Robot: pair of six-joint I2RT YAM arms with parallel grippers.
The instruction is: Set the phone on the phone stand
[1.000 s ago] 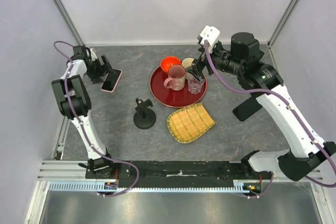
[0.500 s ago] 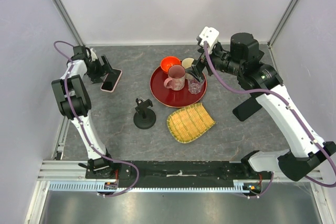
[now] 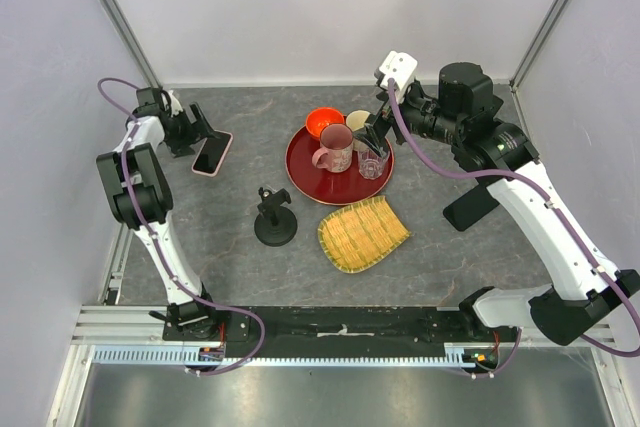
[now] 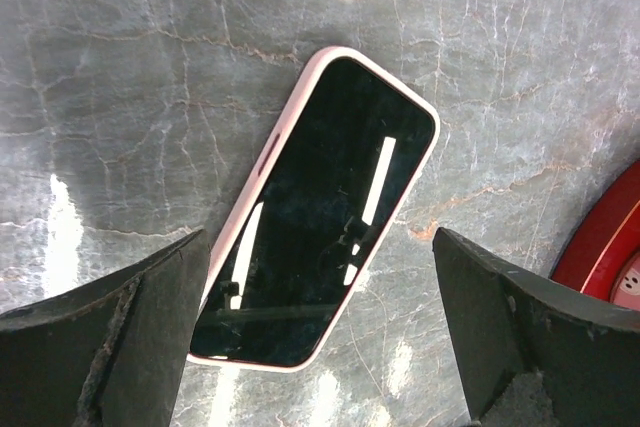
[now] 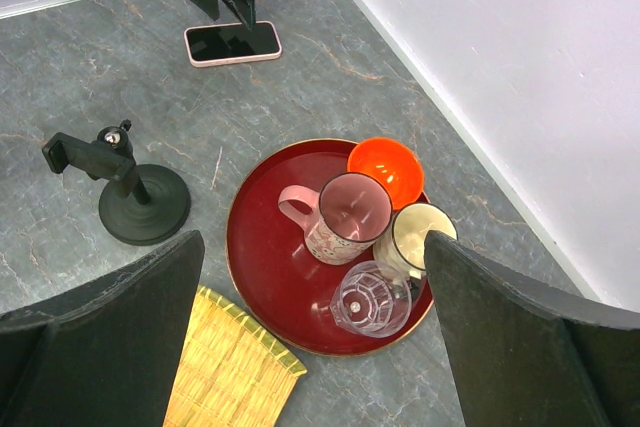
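Note:
A phone in a pink case point(image 3: 212, 153) point(image 4: 318, 209) point(image 5: 232, 43) lies flat, screen up, on the grey table at the far left. My left gripper point(image 3: 200, 135) point(image 4: 322, 347) hangs just above it, open, one finger on each side and nothing between them. The black phone stand point(image 3: 273, 219) point(image 5: 128, 191) stands upright toward the table's middle, nothing on it. My right gripper point(image 3: 372, 139) point(image 5: 312, 337) is open and held high over the red tray point(image 3: 308, 177) point(image 5: 262, 267).
The red tray carries a pink mug point(image 3: 334, 149) point(image 5: 340, 219), an orange bowl point(image 3: 323, 123) point(image 5: 386, 169), a cream cup point(image 5: 420, 237) and a clear glass point(image 3: 372, 163) point(image 5: 370, 299). A yellow woven mat point(image 3: 362, 233) point(image 5: 226, 371) lies right of the stand. Walls close in at the left and the back.

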